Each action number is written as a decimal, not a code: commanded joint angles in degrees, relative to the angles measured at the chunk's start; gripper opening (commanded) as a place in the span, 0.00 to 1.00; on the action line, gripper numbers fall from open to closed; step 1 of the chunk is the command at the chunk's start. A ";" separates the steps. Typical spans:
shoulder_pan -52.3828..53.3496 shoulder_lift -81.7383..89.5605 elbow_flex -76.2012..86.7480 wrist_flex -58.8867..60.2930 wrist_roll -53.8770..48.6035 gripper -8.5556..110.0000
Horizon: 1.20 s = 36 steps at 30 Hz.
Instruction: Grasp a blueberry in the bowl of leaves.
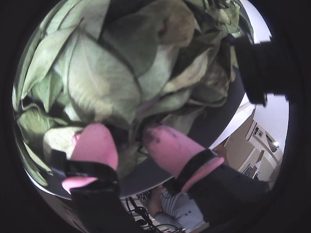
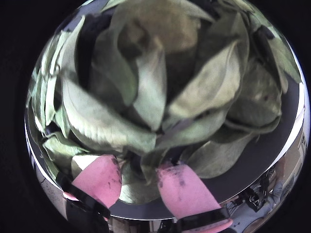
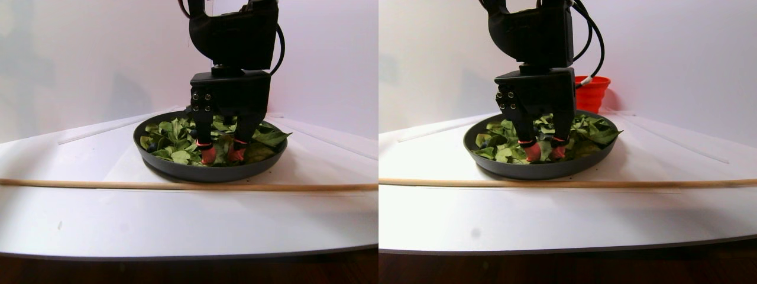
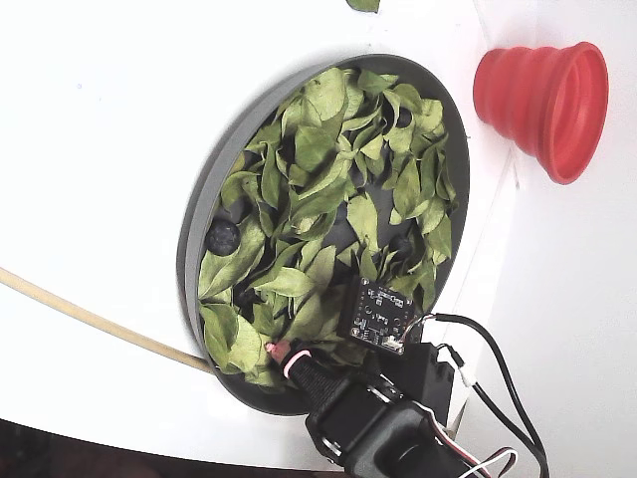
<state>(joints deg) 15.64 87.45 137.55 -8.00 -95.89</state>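
A red ribbed cup [image 4: 542,95] stands upright on the white table [image 4: 100,119]; a thin wooden stick [image 3: 177,186] crosses the table.

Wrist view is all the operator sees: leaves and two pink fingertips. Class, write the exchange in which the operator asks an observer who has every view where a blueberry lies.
Operator: Any blueberry in sight?
Observer: Yes. The fixed view shows a blueberry lying bare just inside the bowl's left rim.
Operator: Where is my hand?
Observer: The stereo pair shows the hand open, with its tips down in the leaves near the front rim, apart from that berry.
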 commanded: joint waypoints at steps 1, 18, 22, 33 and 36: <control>0.09 0.00 -0.44 -0.18 -0.70 0.19; 0.53 -4.48 -3.25 -2.37 -0.35 0.19; 0.79 -5.27 -3.78 -2.55 -0.53 0.19; 0.97 -6.86 -4.04 -4.04 -1.32 0.16; 0.97 -6.86 -4.22 -4.04 -1.41 0.16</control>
<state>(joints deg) 15.64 81.04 135.35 -11.16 -97.12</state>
